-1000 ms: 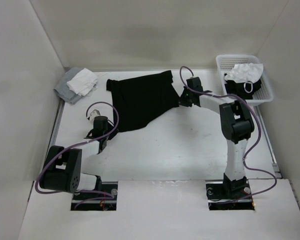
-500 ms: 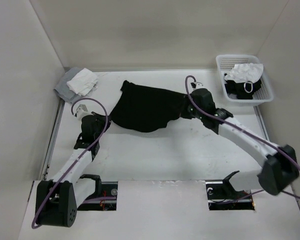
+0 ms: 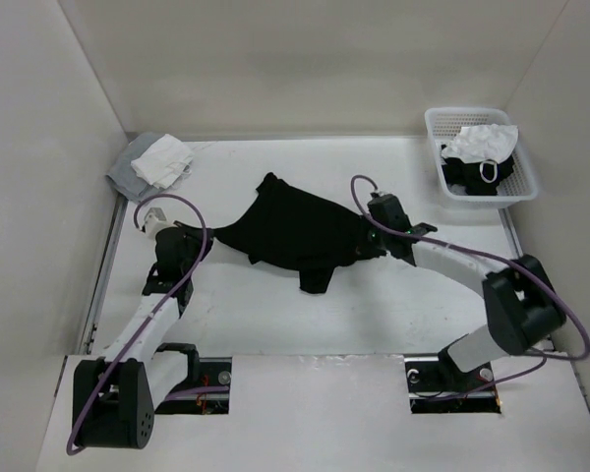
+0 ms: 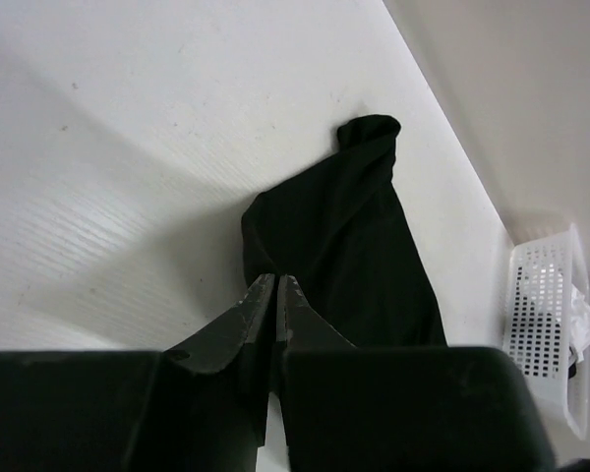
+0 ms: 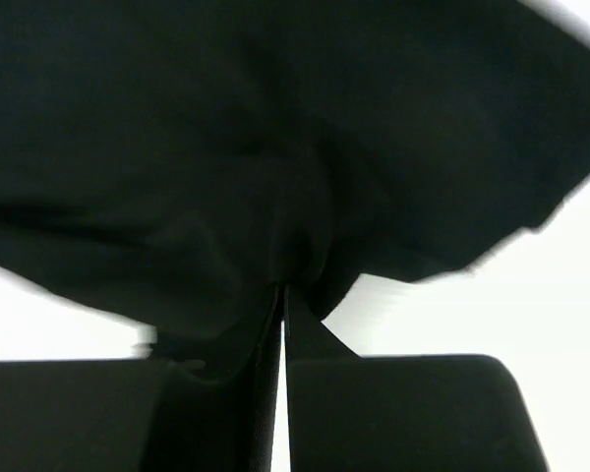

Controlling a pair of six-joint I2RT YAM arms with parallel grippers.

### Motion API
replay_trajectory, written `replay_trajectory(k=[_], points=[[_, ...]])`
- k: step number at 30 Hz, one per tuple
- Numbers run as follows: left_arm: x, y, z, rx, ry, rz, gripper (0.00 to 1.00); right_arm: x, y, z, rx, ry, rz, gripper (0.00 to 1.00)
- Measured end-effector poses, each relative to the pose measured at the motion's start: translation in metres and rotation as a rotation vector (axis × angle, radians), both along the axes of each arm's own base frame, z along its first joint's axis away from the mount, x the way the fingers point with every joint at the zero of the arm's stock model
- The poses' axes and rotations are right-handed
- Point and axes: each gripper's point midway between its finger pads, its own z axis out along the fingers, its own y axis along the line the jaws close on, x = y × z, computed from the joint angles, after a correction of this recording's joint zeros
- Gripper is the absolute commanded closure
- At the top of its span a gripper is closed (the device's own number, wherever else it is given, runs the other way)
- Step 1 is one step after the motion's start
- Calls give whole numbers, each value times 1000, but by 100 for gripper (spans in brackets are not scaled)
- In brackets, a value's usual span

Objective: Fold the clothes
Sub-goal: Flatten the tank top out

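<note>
Mid-worktop [image 3: 393, 305] the clothes [image 3: 300, 231] lie bunched, long axis running left to right between the two arms. The left hand [image 4: 276, 283] looks pressed together on their left tip. The right hand [image 5: 280, 290] pinches gathered cloth at the right end, nearer the bulk.

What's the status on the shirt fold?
Left end effector shut on black shirt edge. Right end effector shut on opposite side. Shirt bunched mid-table, not folded. Cloth pile and basket lie apart from it.
</note>
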Motion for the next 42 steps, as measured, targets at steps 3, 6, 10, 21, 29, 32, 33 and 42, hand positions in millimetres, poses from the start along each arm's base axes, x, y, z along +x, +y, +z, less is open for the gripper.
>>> replay_trajectory(k=[3,6,10,21,29,32,33,42], points=[[0,2,-3,1,8,7,99,-7,-8,-45,-48,120,-12,95],[1,2,-7,-1,20,7,99,-1,-4,-45,-38,121,-14,95],[0,-1,-5,-3,15,0,99,11,12,-9,17,17,8,95],[-6,0,29,-4,-89,5,98,-148,45,60,292,-63,273,65],[-7,1,21,2,-58,13,98,-85,-16,-27,57,90,-41,40],[-7,0,19,3,-52,9,98,-78,-20,-50,0,136,-60,47],[-7,0,18,4,-49,9,98,-75,-20,-56,-15,148,-60,55],[-8,-12,17,5,-44,-25,98,15,2,-62,-8,124,-117,96]])
